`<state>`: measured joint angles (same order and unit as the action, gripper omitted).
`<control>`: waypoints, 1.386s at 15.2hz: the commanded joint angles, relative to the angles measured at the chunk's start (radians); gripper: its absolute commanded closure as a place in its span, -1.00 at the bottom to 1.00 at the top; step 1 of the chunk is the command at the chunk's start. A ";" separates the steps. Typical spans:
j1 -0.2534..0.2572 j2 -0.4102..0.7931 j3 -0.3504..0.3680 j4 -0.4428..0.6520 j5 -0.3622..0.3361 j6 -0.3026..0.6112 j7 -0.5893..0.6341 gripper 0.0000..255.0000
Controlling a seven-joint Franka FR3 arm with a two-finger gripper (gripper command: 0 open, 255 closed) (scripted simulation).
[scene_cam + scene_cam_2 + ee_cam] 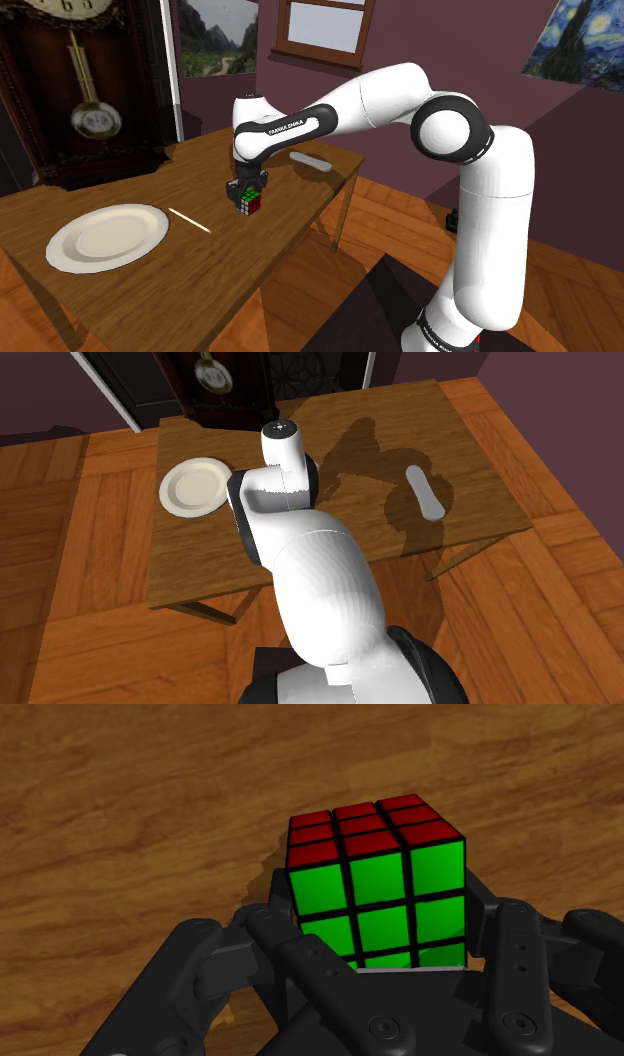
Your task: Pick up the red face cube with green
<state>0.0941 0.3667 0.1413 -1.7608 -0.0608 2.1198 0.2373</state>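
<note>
Black hand (378, 899) clamps the red-and-green cube (372, 854) between its two fingers, over the wooden table (120, 824).

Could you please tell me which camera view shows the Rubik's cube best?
The wrist view: the cube sits close up, its red and green faces plainly visible. The shoulder view shows it small, on the wooden table beneath the arm. In the second exterior view the arm covers that spot.

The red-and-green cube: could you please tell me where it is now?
In the shoulder view the cube is at the table's middle, clasped by the gripper, with the white plate to its left and a white bar to its upper right.
</note>
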 commanded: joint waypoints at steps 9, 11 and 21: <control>-0.001 -0.019 0.001 0.026 0.004 -0.046 -0.003 1.00; -0.002 -0.029 0.002 0.039 0.006 -0.070 -0.004 1.00; -0.002 -0.064 0.004 0.115 0.013 -0.180 -0.009 1.00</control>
<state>0.0915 0.3034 0.1456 -1.6512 -0.0483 1.9465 0.2285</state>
